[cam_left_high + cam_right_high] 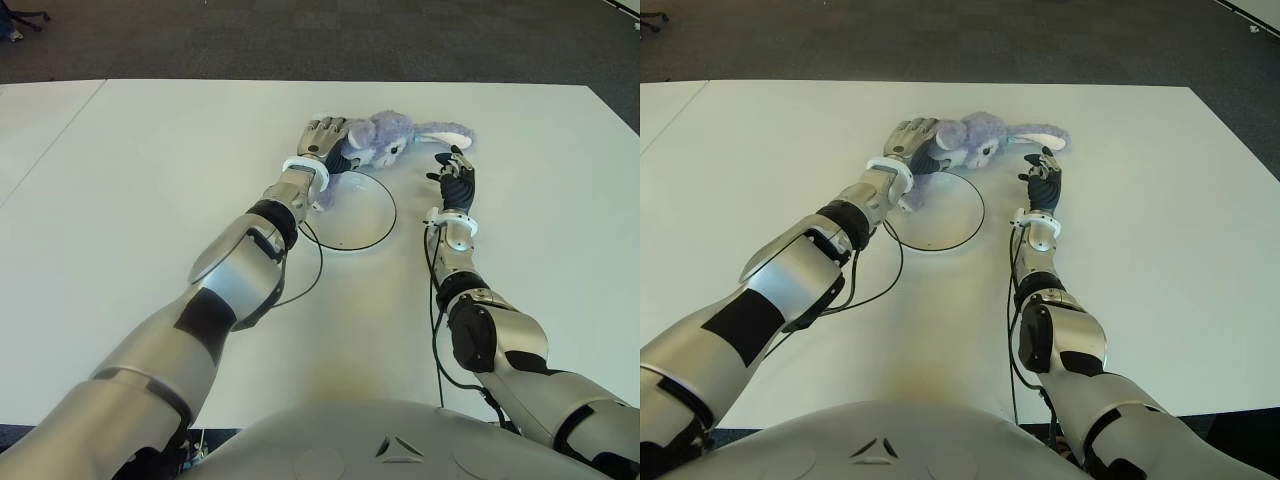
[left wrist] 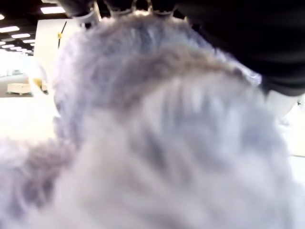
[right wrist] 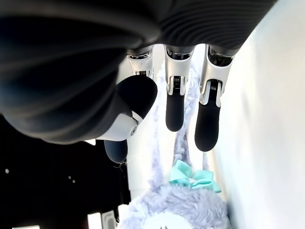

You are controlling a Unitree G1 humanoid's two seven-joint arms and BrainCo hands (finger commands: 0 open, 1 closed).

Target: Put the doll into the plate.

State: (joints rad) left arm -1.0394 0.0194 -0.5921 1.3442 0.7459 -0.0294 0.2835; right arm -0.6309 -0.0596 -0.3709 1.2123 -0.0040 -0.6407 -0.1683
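Note:
The doll (image 1: 388, 137) is a lilac plush rabbit with long white ears and a teal bow (image 3: 193, 177). It lies at the far rim of the round white plate (image 1: 357, 218), mostly just beyond it. My left hand (image 1: 330, 132) is open over the doll's body from the left, and lilac fur (image 2: 157, 143) fills the left wrist view. My right hand (image 1: 455, 168) is to the right of the plate, just short of the doll's ear. Its fingers (image 3: 175, 109) are partly bent and hold nothing.
The white table (image 1: 120, 180) spreads wide on both sides of the plate. A black cable (image 1: 316, 262) loops from my left forearm across the table next to the plate. Dark carpet (image 1: 300, 40) lies beyond the table's far edge.

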